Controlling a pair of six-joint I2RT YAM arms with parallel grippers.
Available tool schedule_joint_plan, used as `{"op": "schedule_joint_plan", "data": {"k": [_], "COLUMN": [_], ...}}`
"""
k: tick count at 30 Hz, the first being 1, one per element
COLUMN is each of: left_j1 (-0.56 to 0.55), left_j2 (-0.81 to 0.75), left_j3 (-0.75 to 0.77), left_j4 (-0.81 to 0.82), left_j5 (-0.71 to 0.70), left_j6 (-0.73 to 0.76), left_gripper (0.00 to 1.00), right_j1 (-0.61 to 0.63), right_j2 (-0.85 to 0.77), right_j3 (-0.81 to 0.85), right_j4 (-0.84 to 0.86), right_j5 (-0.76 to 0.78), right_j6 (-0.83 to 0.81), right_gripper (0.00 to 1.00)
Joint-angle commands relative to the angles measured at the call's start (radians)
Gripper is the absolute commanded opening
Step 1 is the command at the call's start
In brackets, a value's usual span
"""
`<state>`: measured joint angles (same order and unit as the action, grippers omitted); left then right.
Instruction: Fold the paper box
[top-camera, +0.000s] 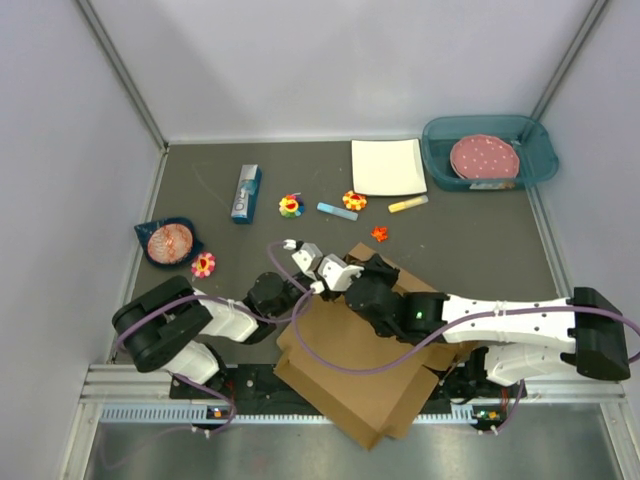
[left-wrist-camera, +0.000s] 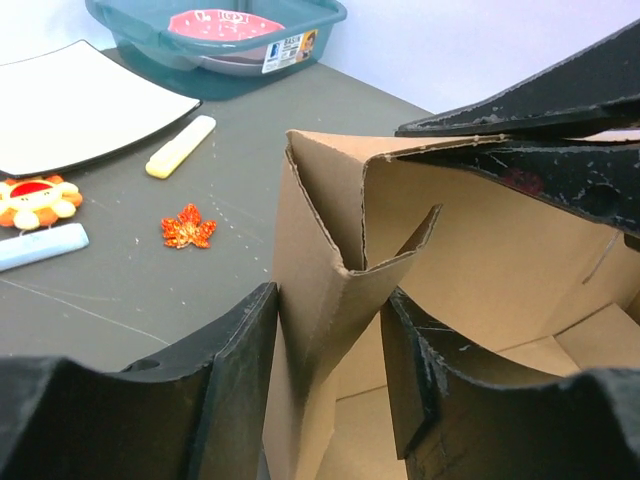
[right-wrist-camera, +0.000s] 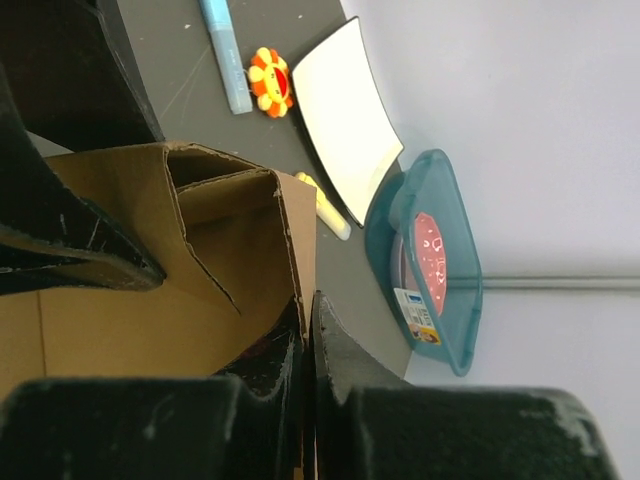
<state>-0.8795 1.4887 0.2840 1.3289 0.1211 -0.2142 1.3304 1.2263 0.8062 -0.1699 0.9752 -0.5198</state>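
Note:
The paper box (top-camera: 350, 370) is a brown corrugated sheet lying at the near edge between the arm bases, with its far end raised into walls. My left gripper (top-camera: 318, 285) straddles a folded corner of the box (left-wrist-camera: 320, 250), and its fingers (left-wrist-camera: 240, 350) are still open around it, closing. My right gripper (top-camera: 362, 272) is shut on the thin edge of a raised wall (right-wrist-camera: 300, 250), which is pinched between its fingertips (right-wrist-camera: 335, 340). The right gripper's black fingers show at the upper right of the left wrist view (left-wrist-camera: 540, 120).
A white square plate (top-camera: 388, 166) and a teal bin (top-camera: 488, 150) holding a pink dotted plate stand at the back right. A yellow marker (top-camera: 407, 204), a blue marker (top-camera: 336, 211), flower toys (top-camera: 290, 205), a red leaf (top-camera: 379, 234), a blue carton (top-camera: 245, 193) and a dark bowl (top-camera: 168, 242) lie beyond the box.

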Motion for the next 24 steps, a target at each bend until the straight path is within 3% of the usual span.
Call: {"op": "schedule_joint_plan", "data": {"k": [1, 3, 8, 10, 12, 15, 17, 20, 21, 24], "left_j1": [0.013, 0.011, 0.013, 0.013, 0.011, 0.013, 0.011, 0.002, -0.003, -0.01], "left_j2": [-0.002, -0.008, -0.018, -0.018, -0.015, -0.002, 0.021, 0.067, 0.079, 0.114], "left_j3": [0.08, 0.073, 0.058, 0.053, 0.055, 0.064, 0.067, 0.06, 0.05, 0.032], "left_j4": [-0.032, -0.05, -0.048, -0.039, -0.036, -0.043, -0.048, -0.01, 0.006, 0.052], "left_j5": [-0.198, -0.215, -0.229, -0.227, -0.21, -0.205, -0.202, -0.233, -0.25, -0.308], "left_j6": [0.087, 0.099, 0.118, 0.105, 0.099, 0.088, 0.082, 0.082, 0.082, 0.075], "left_gripper": [0.47, 0.45, 0.26, 0.28, 0.35, 0.35, 0.29, 0.0, 0.0, 0.0], "right_j1": [0.02, 0.02, 0.02, 0.02, 0.02, 0.02, 0.02, 0.021, 0.021, 0.02], "right_j2": [-0.025, -0.027, -0.014, -0.002, 0.006, 0.024, 0.038, 0.059, 0.062, 0.047], "right_j3": [0.064, 0.062, 0.054, 0.051, 0.047, 0.044, 0.039, 0.033, 0.034, 0.057], "right_j4": [0.05, 0.05, 0.056, 0.063, 0.07, 0.073, 0.078, 0.078, 0.076, 0.035], "right_j5": [-0.056, -0.052, -0.043, -0.044, -0.044, -0.046, -0.047, -0.049, -0.049, -0.073], "right_j6": [0.064, 0.06, 0.06, 0.057, 0.057, 0.063, 0.069, 0.081, 0.087, 0.139], "right_gripper": [0.0, 0.0, 0.0, 0.0, 0.0, 0.0, 0.0, 0.0, 0.0, 0.21]}}
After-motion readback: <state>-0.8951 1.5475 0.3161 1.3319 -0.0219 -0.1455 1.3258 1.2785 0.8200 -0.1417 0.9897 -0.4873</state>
